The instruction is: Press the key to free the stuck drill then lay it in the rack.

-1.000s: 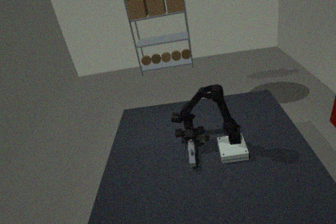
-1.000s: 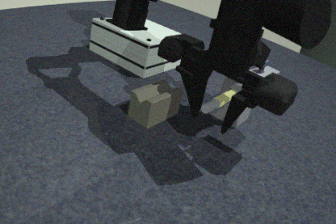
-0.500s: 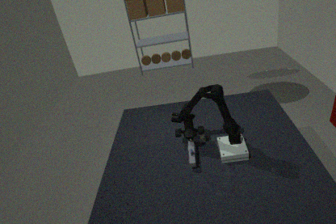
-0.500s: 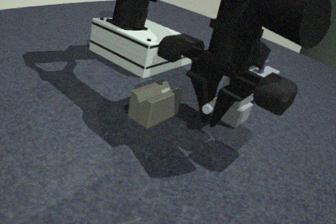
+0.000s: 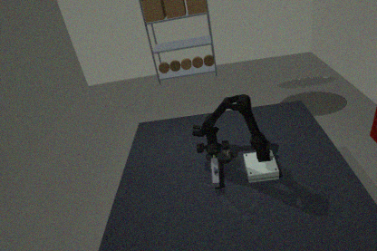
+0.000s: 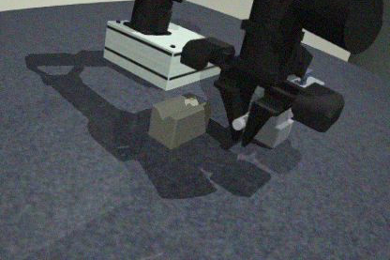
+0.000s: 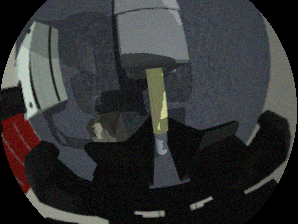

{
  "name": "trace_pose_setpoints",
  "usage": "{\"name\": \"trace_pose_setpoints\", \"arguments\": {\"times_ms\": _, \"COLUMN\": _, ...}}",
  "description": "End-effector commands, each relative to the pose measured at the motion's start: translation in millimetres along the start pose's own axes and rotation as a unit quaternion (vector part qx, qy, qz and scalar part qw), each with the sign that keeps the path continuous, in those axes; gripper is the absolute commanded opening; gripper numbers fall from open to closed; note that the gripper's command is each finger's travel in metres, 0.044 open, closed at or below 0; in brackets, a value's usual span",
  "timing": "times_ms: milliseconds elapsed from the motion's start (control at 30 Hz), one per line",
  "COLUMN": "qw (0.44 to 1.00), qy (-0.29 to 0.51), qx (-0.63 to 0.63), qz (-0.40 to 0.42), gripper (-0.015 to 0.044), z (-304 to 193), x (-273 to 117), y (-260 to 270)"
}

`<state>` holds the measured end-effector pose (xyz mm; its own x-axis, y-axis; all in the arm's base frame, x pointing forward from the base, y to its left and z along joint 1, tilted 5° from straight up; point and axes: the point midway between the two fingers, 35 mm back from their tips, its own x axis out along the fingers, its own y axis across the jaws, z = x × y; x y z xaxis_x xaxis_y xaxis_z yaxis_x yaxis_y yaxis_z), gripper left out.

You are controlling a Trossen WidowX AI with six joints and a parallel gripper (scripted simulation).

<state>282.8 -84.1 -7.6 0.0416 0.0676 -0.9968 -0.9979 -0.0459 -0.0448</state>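
A grey block-shaped housing stands on the table. The drill, a yellow rod with a pale tip, sticks out of its end. My gripper is shut on the drill, with the pale tip past the fingers. The drill's back end is in or against the housing; how deep is hidden. A small blue piece, perhaps the key, shows at the housing's top, partly behind the gripper. A tan block with a notched top, perhaps the rack, stands beside the gripper.
The white arm base stands on the dark blue table behind the tan block. A red object is off to the side. A shelf unit stands by the far wall.
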Motion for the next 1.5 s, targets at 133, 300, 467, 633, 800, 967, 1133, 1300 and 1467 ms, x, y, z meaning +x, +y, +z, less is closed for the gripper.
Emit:
{"name": "trace_pose_setpoints", "arguments": {"times_ms": 133, "qw": 1.0, "qy": 0.0, "qx": -0.001, "qz": 0.0, "gripper": 0.0, "z": -10.5, "x": -1.0, "y": -0.9}}
{"name": "trace_pose_setpoints", "arguments": {"times_ms": 300, "qw": 1.0, "qy": 0.001, "qx": -0.001, "qz": 0.0, "gripper": 0.0, "z": -18.9, "x": -1.7, "y": -1.1}}
{"name": "trace_pose_setpoints", "arguments": {"times_ms": 467, "qw": 1.0, "qy": 0.001, "qx": -0.001, "qz": 0.0, "gripper": 0.0, "z": -25.4, "x": -2.3, "y": -1.1}}
{"name": "trace_pose_setpoints", "arguments": {"times_ms": 633, "qw": 1.0, "qy": 0.002, "qx": -0.001, "qz": 0.0, "gripper": 0.0, "z": -33.2, "x": -2.9, "y": -1.0}}
{"name": "trace_pose_setpoints", "arguments": {"times_ms": 800, "qw": 1.0, "qy": 0.002, "qx": -0.001, "qz": 0.0, "gripper": 0.0, "z": -41.2, "x": -3.5, "y": -0.9}}
{"name": "trace_pose_setpoints", "arguments": {"times_ms": 967, "qw": 1.0, "qy": 0.002, "qx": -0.001, "qz": 0.0, "gripper": 0.0, "z": -47.6, "x": -4.0, "y": -0.8}}
{"name": "trace_pose_setpoints", "arguments": {"times_ms": 1133, "qw": 1.0, "qy": 0.003, "qx": -0.001, "qz": 0.001, "gripper": 0.0, "z": -55.9, "x": -4.6, "y": -0.6}}
{"name": "trace_pose_setpoints", "arguments": {"times_ms": 1300, "qw": 1.0, "qy": 0.003, "qx": -0.001, "qz": 0.001, "gripper": 0.0, "z": -62.5, "x": -5.1, "y": -0.5}}
{"name": "trace_pose_setpoints", "arguments": {"times_ms": 1467, "qw": 1.0, "qy": 0.003, "qx": -0.001, "qz": 0.001, "gripper": 0.0, "z": -65.3, "x": -6.5, "y": -0.3}}
